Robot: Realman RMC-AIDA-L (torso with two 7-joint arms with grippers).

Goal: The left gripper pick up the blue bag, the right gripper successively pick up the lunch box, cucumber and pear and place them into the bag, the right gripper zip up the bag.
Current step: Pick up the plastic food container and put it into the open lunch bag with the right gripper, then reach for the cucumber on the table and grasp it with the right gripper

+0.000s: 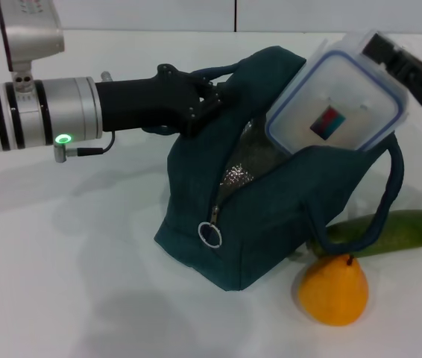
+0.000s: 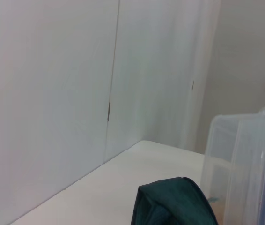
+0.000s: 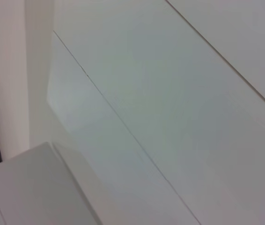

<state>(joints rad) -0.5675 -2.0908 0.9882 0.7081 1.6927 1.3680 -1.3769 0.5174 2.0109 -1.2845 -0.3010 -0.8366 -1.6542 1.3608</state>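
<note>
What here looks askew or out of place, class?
The lunch box sits tilted in the blue bag's open mouth, only partly inside, held by the right tool. The bag itself leans, gripped by the left tool.

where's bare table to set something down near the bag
Bare white table lies in front of and left of the blue bag, under the left pincer. It is crowded to the bag's right: the pear and cucumber sit against it, with the lunch box above.
</note>
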